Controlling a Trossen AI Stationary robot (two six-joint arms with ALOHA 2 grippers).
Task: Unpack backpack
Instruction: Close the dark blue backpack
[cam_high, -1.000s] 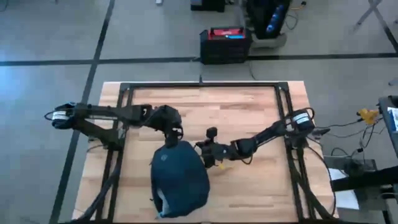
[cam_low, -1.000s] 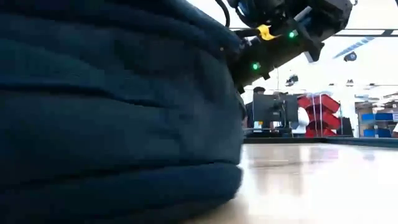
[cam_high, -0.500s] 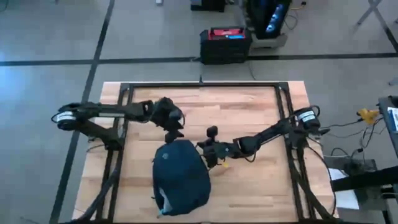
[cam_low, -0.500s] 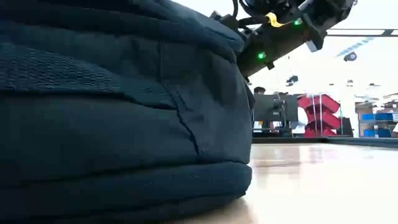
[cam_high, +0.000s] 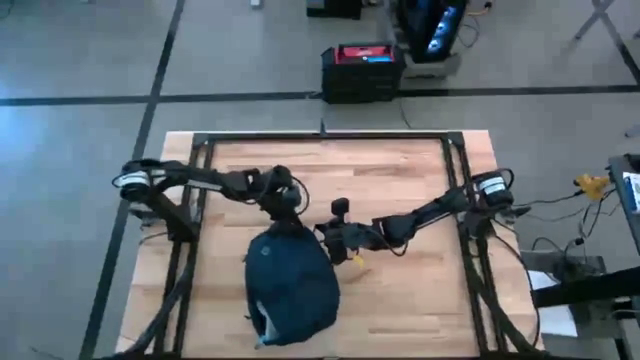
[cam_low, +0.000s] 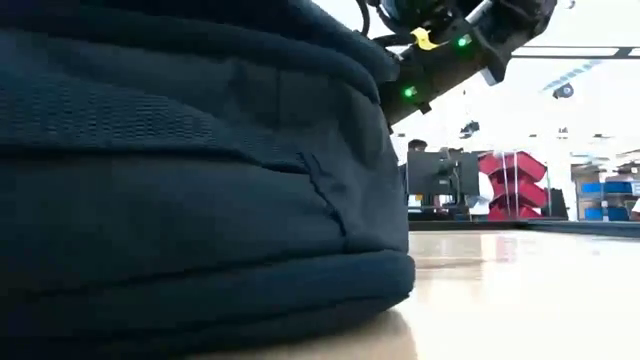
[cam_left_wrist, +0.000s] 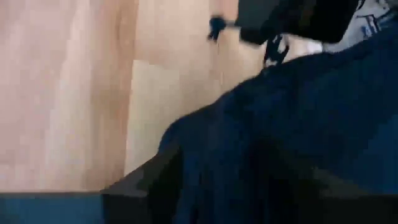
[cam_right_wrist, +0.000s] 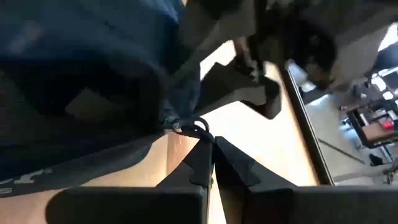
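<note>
Backpack (cam_high: 290, 288) at 6 o'clock on the bench (cam_high: 400, 180), now with left pincer (cam_high: 284, 205) moved down onto its 12 o'clock edge, spread not clear, right pincer (cam_right_wrist: 208, 142) pressed together on a zipper ring (cam_right_wrist: 194, 128) at 2 o'clock; probably opening begins.

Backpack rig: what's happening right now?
Both arms are working at the top end of the dark navy backpack, which lies on the wooden table. The right tool is shut on the zipper pull ring at the bag's upper right edge. The left tool is at the bag's top. Nothing unpacked shows on the table yet.
</note>
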